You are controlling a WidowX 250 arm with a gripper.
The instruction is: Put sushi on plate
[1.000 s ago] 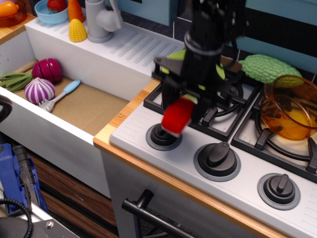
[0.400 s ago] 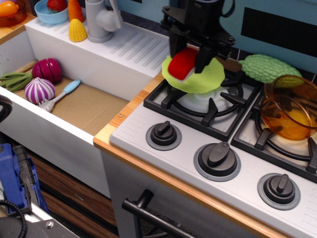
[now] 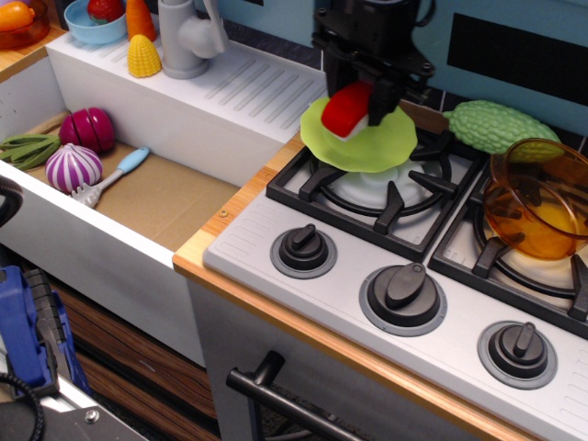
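Glossy red-topped sushi [image 3: 347, 111] with white underside, tilted, long axis running lower left to upper right, pinched by black gripper [image 3: 360, 103], upper centre of frame, over thin wavy lime-green plate [image 3: 367, 145] on left burner grate [image 3: 377, 195]

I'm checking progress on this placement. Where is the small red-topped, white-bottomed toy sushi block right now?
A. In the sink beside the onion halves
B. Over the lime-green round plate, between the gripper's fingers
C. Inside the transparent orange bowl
B: the red-topped sushi block sits between the black gripper's fingers, over the lime-green plate on the burner.
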